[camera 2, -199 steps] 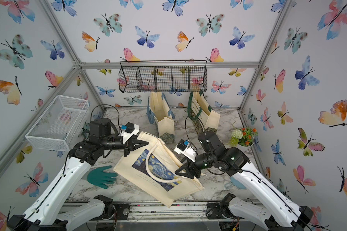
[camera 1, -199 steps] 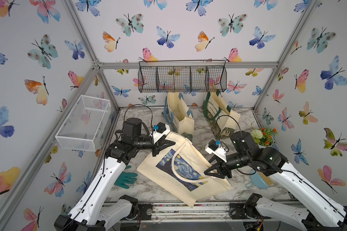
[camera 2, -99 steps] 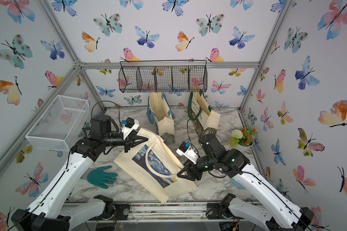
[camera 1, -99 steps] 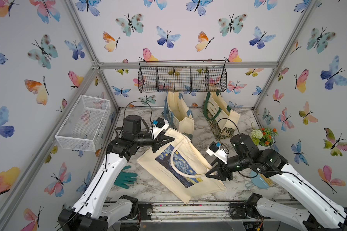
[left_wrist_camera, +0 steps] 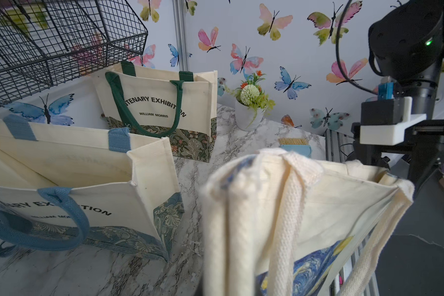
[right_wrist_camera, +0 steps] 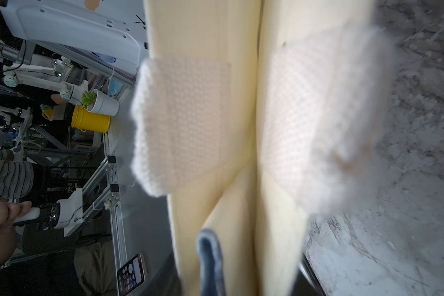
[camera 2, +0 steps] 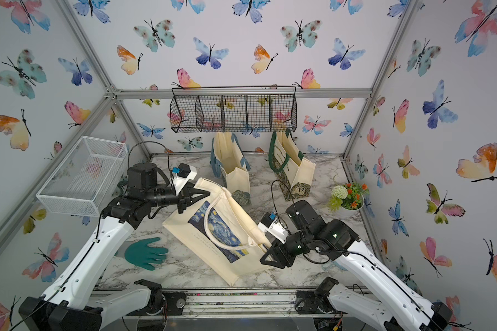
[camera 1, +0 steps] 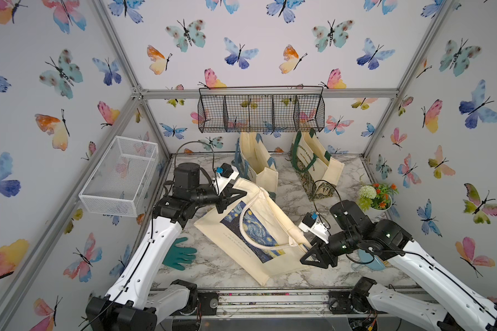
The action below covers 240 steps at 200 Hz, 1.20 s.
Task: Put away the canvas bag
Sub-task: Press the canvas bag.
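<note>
- Canvas bag [camera 1: 258, 229]: cream cloth with a swirling blue-and-yellow night-sky print. It is held between the two arms over the middle of the bench [camera 1: 213, 272], tilted, with the printed face up. In both top views its upper corner is high at the left arm and its lowest corner is down near the bench's front edge.
- Left end effector [camera 1: 240, 195]: jaws together, clamped on the bag's upper corner. The left wrist view shows cloth and a woven strap bunched close under the camera.
- Right end effector [camera 1: 307, 256]: closed on the bag's mouth edge near a strap root, jaws part-way apart with folded cloth between them (the right wrist view is almost filled by that cloth, so the fingers barely show).
- Blue-handled tote [camera 1: 258, 163]: upright at the rear of the bench, mouth open, just behind the held bag's raised corner.
- Green-handled tote [camera 1: 313, 166]: upright beside the blue-handled one, toward the right arm's side, apart from the held bag.
- Black wire basket [camera 1: 261, 113]: fixed to the back wall above both totes.
- White mesh basket [camera 1: 121, 177]: mounted on the side wall next to the left arm.
- Green glove [camera 1: 180, 253]: flat on the bench beside the left arm, not touching the bag.
- Flower pot [camera 1: 376, 196]: at the rear of the bench, behind the right arm.
</note>
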Each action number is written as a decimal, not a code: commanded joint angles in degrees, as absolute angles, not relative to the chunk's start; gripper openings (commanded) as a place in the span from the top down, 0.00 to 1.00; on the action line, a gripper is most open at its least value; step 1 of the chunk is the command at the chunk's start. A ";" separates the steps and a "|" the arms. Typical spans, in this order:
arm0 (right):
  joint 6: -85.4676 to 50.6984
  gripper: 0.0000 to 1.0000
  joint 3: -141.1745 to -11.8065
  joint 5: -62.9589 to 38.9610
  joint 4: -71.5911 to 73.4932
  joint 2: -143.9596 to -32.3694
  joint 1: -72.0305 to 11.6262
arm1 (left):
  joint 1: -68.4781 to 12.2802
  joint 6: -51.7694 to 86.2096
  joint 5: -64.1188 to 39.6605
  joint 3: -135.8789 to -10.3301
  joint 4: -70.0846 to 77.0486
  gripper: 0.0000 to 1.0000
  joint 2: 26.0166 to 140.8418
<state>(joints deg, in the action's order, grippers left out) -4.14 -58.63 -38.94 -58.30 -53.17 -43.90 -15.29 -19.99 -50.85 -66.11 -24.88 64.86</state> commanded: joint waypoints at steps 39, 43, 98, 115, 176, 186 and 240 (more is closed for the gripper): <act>-6.23 0.57 -58.98 -37.13 -57.88 -55.10 -44.05 | -14.41 -17.14 -52.03 -67.37 -18.44 1.00 63.91; -6.31 0.58 -59.32 -36.78 -57.57 -55.44 -44.04 | -14.41 -17.09 -52.46 -67.12 -18.26 1.00 63.90; -6.26 0.58 -62.80 -34.45 -51.61 -60.55 -44.03 | -14.41 -14.78 -59.08 -64.38 -13.84 1.00 62.84; -6.07 0.61 -63.01 -33.21 -50.51 -61.25 -44.04 | -14.41 -15.02 -60.29 -64.51 -14.16 1.00 62.84; -6.25 0.98 -63.63 -32.72 -50.71 -61.93 -44.03 | -14.41 -14.10 -55.58 -63.68 -13.39 1.00 61.45; -5.93 0.98 -64.42 -34.23 -51.28 -61.77 -44.06 | -14.38 -12.25 -52.67 -63.00 -12.09 1.00 60.97; -9.21 0.98 -75.77 -36.84 -57.99 -61.54 -44.06 | -14.33 1.38 -33.21 -66.87 -14.32 0.84 63.69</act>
<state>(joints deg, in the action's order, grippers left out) -8.54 -69.52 -33.41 -56.71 -62.41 -44.25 -15.09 -4.47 -45.87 -63.02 -11.88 62.13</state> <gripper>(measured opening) 0.106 0.163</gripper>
